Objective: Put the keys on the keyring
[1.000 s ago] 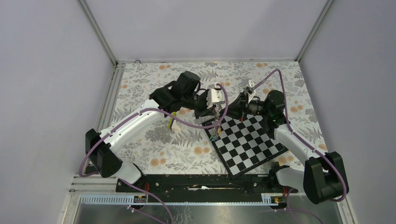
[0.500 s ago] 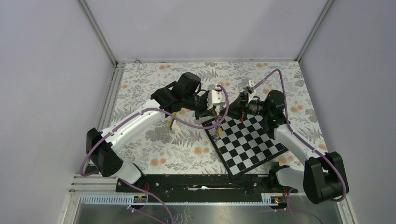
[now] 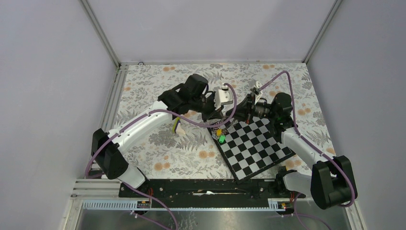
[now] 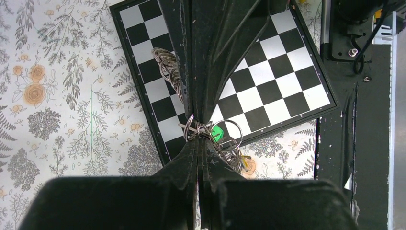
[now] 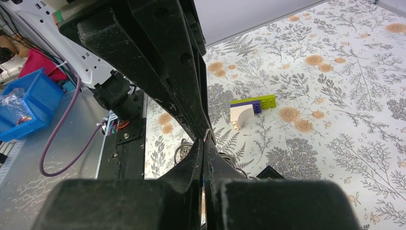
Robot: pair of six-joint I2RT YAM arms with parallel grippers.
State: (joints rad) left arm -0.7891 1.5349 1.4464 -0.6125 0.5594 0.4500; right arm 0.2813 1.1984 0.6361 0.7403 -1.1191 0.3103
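My two grippers meet tip to tip above the chessboard's far-left corner. The left gripper point(image 3: 216, 120) point(image 4: 197, 140) is shut on the small wire rings point(image 4: 190, 129) of the keys point(image 3: 220, 136). A green key head point(image 4: 218, 133) and a bit of yellow point(image 4: 245, 163) hang just beside its tips; the other key heads are hidden. The right gripper point(image 3: 231, 117) point(image 5: 205, 142) is shut, with a thin metal loop of the keyring point(image 5: 207, 135) pinched at its tips. The keyring's coiled rim point(image 4: 168, 74) shows edge-on along the right gripper's fingers.
The black-and-white chessboard point(image 3: 253, 148) lies tilted at centre right under the grippers. A lime, purple and white block wedge point(image 3: 176, 127) point(image 5: 246, 109) lies on the flowered cloth to the left. The black base rail point(image 3: 206, 187) runs along the near edge.
The left jaws have closed the last bit. The left arm has shifted slightly right, and the hanging bunch has turned so the green head shows. The right arm has held still.
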